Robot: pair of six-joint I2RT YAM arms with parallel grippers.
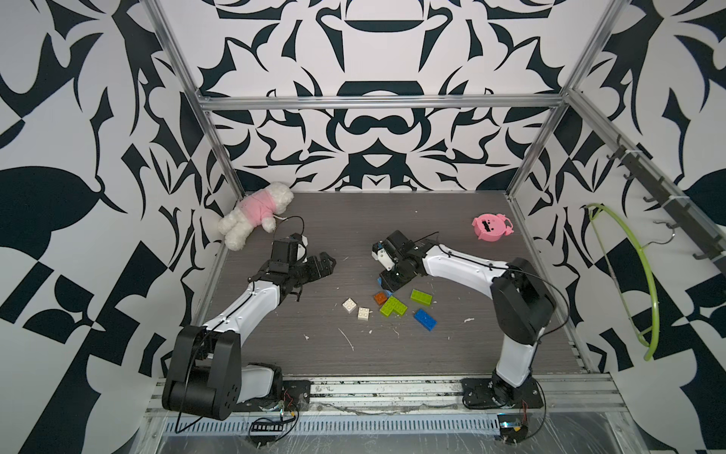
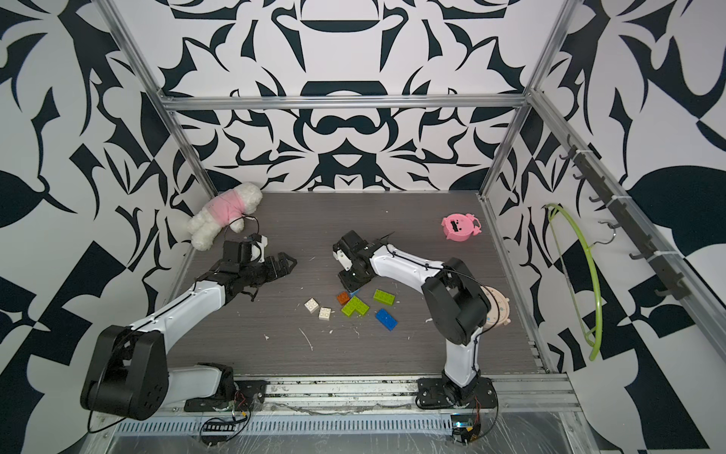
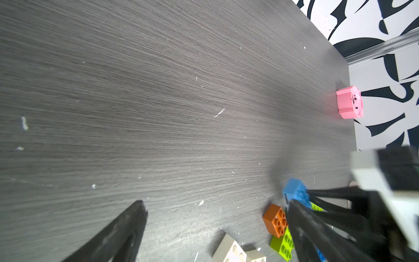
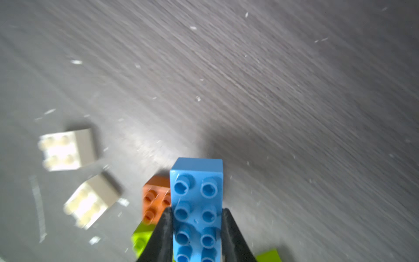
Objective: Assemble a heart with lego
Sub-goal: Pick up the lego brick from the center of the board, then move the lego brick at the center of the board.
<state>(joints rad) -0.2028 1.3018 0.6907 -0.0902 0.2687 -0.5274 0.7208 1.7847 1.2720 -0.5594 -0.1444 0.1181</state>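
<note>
Loose lego lies mid-table in both top views: two white squares, an orange-brown brick, a lime L-shaped piece, a lime oblong and a blue oblong. No joined heart is in view. My right gripper points down just behind the orange brick, shut on the long sides of a second blue brick, studs toward the camera. My left gripper hangs open and empty left of the pile, fingers wide apart.
A white plush toy in pink lies in the back left corner. A pink pig-faced toy stands at the back right. A lime hanger hangs on the right wall outside the metal frame.
</note>
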